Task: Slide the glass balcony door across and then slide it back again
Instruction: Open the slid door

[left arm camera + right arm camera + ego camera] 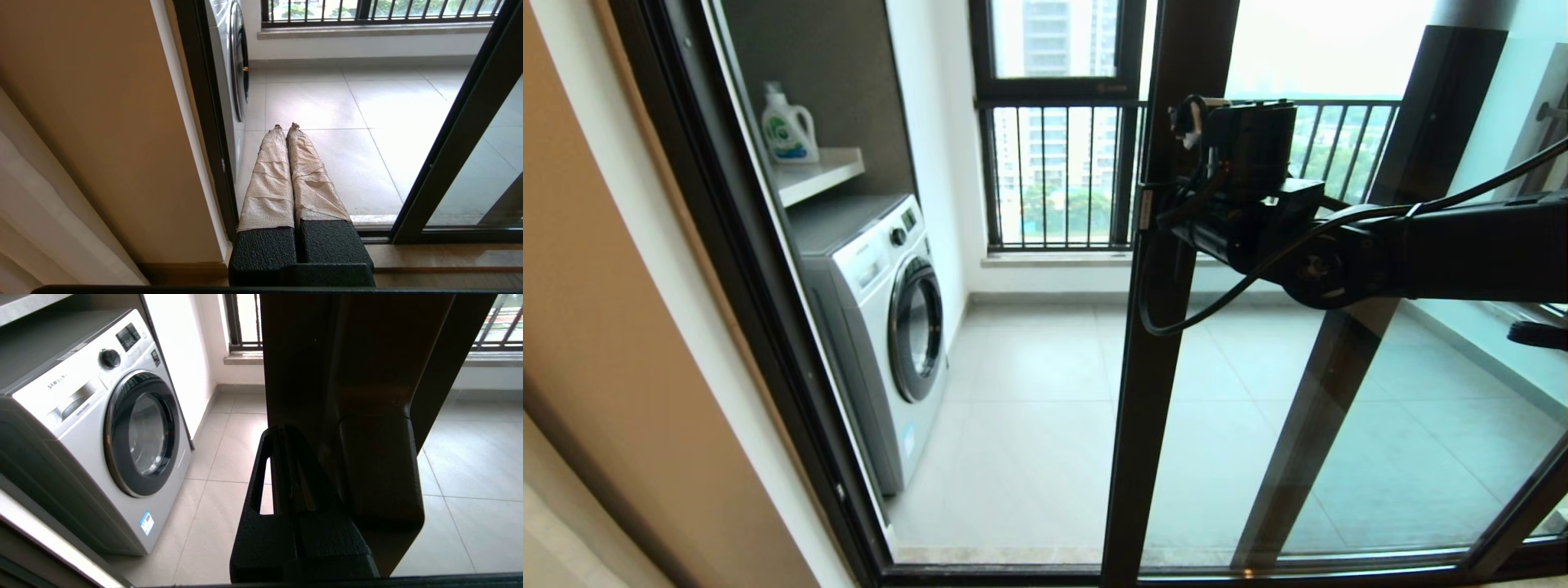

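The glass balcony door [1152, 367] stands partly slid, its dark left upright near the middle of the head view with clear glass to its right. My right arm reaches in from the right, and the right gripper [1176, 220] sits against that upright at about mid-height. In the right wrist view the right gripper [282, 430] is shut, its black fingers lying on the door upright [302, 355] just beside the raised dark pull handle [380, 465]. My left gripper [285, 125] is shut with nothing in it. It hangs low by the left door jamb, and the door upright [461, 130] is off to its side.
A white washing machine [882, 327] stands inside the balcony on the left, under a shelf [817, 171] with a detergent bottle [788, 126]. A black-barred railing [1054, 175] closes the far side. The tan wall [621, 327] and fixed jamb [760, 327] bound the opening.
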